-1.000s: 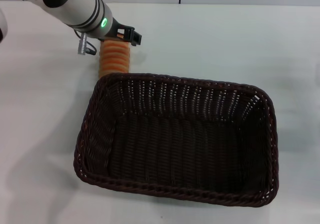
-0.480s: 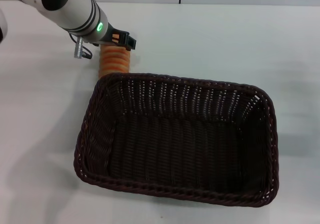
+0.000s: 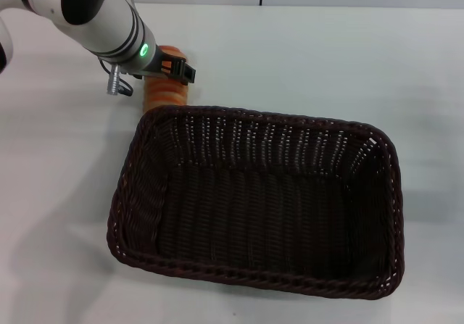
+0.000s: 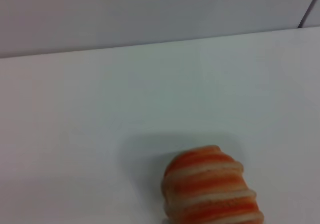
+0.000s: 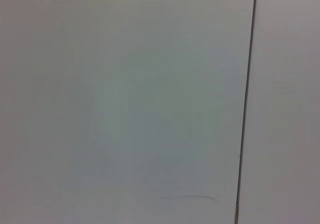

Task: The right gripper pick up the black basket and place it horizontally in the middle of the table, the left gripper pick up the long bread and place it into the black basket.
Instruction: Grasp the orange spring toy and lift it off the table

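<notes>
the black basket (image 3: pixel 257 204) sits flat on the table (image 3: pixel 326 56), long side running across the robot's front, roughly in the middle of what the head view shows. so the first half of the task looks done: the basket is down and upright, and nothing holds it. the right gripper is nowhere in the head view, and its own wrist camera shows only a pale blank surface with a dark seam, so i judge that arm to be parked out of the way.

the second half is underway but not finished. the long bread (image 3: pixel 165 86) lies on the table just beyond the basket's far left corner, outside the rim, one end close to the wicker. the basket itself is empty. the left gripper (image 3: pixel 178 69) hangs right over the bread, its dark tip crossing the loaf's middle. whether its fingers are clamped on the loaf or spread around it, i cannot tell (the tip is too small and dark against the orange). the left wrist view shows the bread's (image 4: pixel 210 186) rounded striped end resting on the white tabletop, with no finger in sight.

what is left, as i judge it: secure the loaf, lift it over the braided rim, and set it down inside.
</notes>
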Tool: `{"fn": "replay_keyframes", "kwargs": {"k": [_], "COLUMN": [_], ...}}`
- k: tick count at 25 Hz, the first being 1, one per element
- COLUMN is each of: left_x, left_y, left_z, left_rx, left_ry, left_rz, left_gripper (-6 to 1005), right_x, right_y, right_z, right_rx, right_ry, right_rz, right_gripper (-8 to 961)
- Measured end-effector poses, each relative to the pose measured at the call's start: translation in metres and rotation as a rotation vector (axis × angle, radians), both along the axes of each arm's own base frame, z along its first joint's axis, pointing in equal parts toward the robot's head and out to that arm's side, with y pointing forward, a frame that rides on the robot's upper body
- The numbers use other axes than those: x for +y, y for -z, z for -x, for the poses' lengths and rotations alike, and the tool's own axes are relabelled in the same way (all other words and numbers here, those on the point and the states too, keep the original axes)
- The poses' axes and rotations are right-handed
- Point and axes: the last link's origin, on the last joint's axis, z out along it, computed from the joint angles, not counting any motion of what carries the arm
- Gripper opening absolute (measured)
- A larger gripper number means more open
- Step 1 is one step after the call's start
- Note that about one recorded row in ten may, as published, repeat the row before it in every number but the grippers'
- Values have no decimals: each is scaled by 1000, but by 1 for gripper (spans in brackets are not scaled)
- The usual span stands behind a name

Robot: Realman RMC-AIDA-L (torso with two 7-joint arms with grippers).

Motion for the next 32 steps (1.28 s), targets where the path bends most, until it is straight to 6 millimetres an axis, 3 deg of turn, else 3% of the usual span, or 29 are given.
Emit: {"fn": "replay_keyframes", "kwargs": {"k": [9,32], "left_x": [-3,-6], "left_y": [3,8], "left_z": [2,2], "left_rx": [12,9], "left_ry": [-11,-3], "left_rz": [25,65], "left_gripper": [859,643], "right_x": [2,8], "right_y": [0,2], "right_z": [2,8], "right_rx": [0,-3], "right_ry": [-4,-26], "right_rz": [2,11], "right_gripper": [344,344]}}
